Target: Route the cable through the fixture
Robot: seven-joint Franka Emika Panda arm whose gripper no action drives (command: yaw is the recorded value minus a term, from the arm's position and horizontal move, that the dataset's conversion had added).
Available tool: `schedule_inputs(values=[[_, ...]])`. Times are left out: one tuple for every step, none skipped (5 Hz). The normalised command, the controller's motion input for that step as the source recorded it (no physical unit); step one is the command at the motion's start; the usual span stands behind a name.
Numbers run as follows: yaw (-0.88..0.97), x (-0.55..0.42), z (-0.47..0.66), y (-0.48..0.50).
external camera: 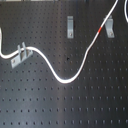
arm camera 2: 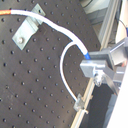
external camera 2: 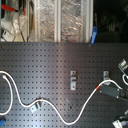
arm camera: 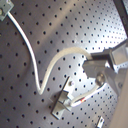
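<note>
White cable [arm camera 2: 64, 60] clamped in end effector [arm camera 2: 96, 67].

End effector [arm camera: 102, 70] in first wrist view: grey metal fingers [arm camera: 97, 64], flat and angular, dull shine. One round silver screw on finger block. Behind fingers, lighter grey plate and pale beige housing edge, partly out of focus.

In second wrist view end effector [arm camera 2: 97, 67] is boxy grey block with square faces, small round screw below, light bracket behind.

In second exterior view end effector [external camera 2: 111, 91] appears as dark, near black long body at second exterior view's right edge. Details too blurred to tell.
</note>
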Motion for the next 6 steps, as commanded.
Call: schedule_inputs(values=[[0.00,0.003,0.00,0.026],[0.01,-0.042,0.00,-0.013],[0.00,-0.001,0.16,-0.003],[-0.16,0.021,0.45,0.051],[-0.10,-0.097,0.32,0.004],[0.00,0.000,0.01,0.000]])
